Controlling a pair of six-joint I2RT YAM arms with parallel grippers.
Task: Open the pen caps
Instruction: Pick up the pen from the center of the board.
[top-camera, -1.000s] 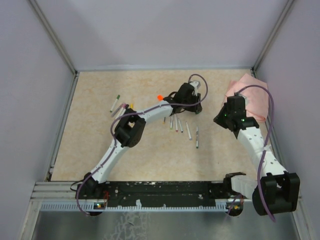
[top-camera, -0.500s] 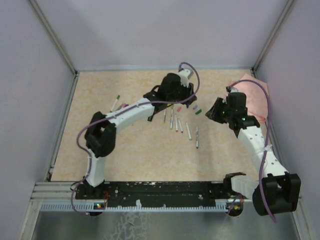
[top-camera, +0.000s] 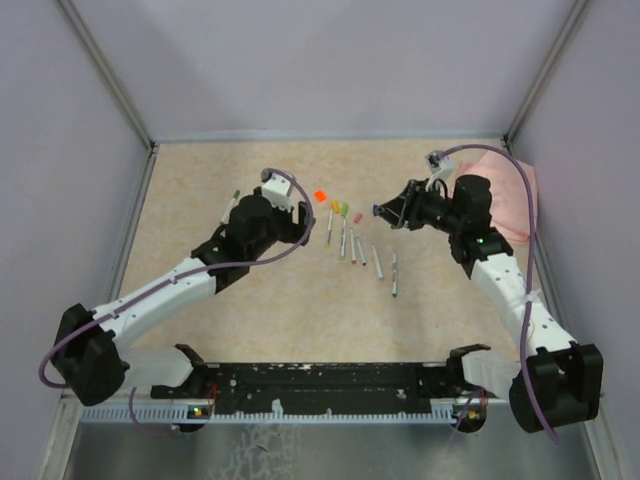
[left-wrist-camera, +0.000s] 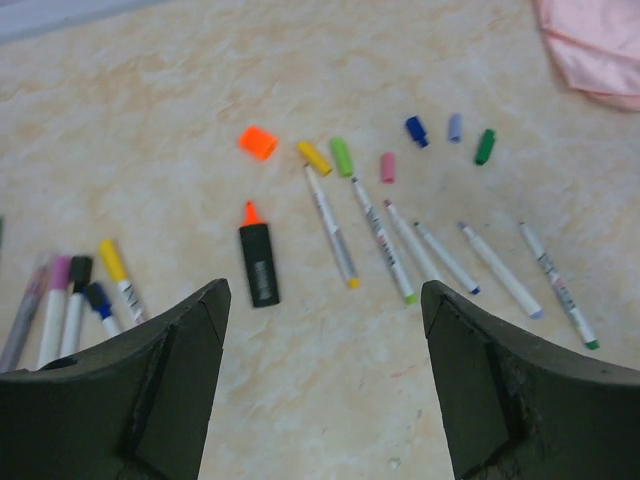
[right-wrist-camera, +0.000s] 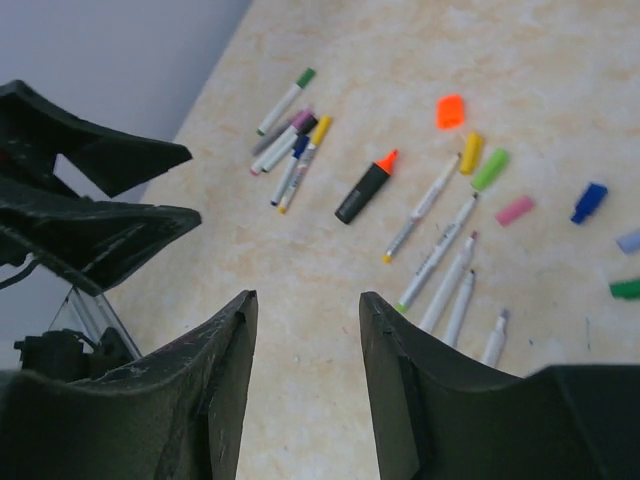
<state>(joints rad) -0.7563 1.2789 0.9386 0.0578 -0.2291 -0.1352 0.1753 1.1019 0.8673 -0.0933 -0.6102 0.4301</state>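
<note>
the left arm has pulled back toward 9 o'clock and the right has come in. left jaws and right jaws are both released and empty, so a cap looks freshly off. loose pen caps (left-wrist-camera: 342, 156), stubby glossy plastic, lie mid-table at 12 o'clock of the slim white barrels (left-wrist-camera: 385, 240). capped pens (left-wrist-camera: 75, 300) wait at 9 o'clock on the mottled table (left-wrist-camera: 150, 80).
</note>
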